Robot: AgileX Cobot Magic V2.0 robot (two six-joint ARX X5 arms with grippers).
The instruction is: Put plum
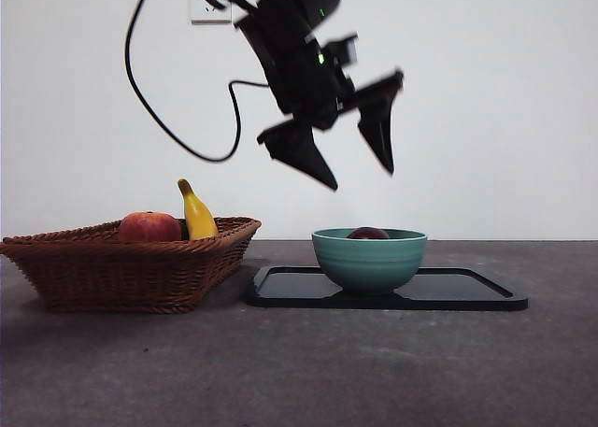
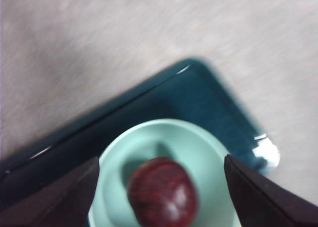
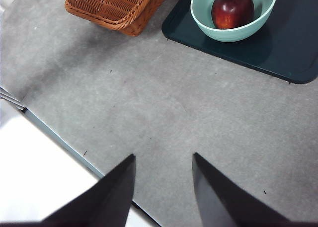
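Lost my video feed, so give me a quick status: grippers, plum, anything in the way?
Left gripper open, empty, above the bowl. Right gripper open, waiting over bare table. Plum in bowl on black tray. Nothing in the way.

No readable text, labels, brands or numbers anywhere. Only markings: two small green indicator lights on the black arm, top centre of the front view, no lettering beside them. Wall socket plate above it is blank.
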